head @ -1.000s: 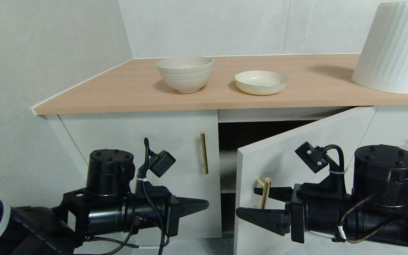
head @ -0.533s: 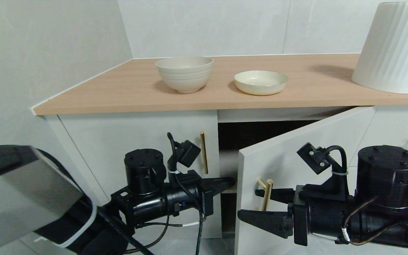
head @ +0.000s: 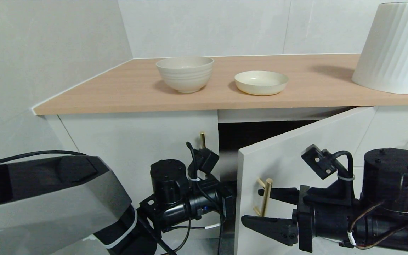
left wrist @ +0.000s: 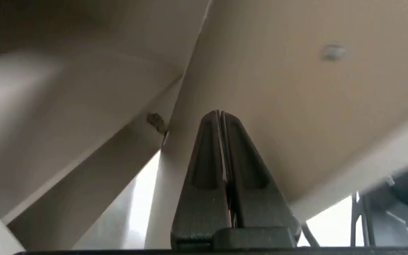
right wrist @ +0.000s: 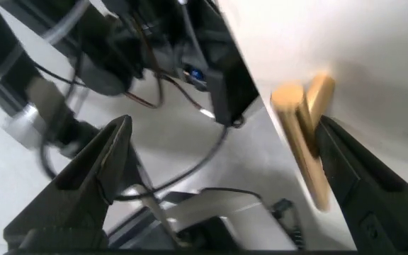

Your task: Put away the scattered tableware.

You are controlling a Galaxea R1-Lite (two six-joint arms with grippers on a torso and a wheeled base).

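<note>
Left gripper [left wrist: 220, 117], fingers pressed together, now pokes behind cabinet door [head: 296, 148], presumably to widen it; right gripper [head: 251, 206], fingers spread, straddles handle [head: 266, 196].

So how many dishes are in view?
2, both on the countertop: a ribbed bowl on the left, a shallow dish to its right. The dark cabinet could hide more.

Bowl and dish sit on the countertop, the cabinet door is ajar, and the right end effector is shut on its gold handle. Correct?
No: the right end effector is open, the gold handle between its spread fingers, as the right wrist view shows. The rest holds.
</note>
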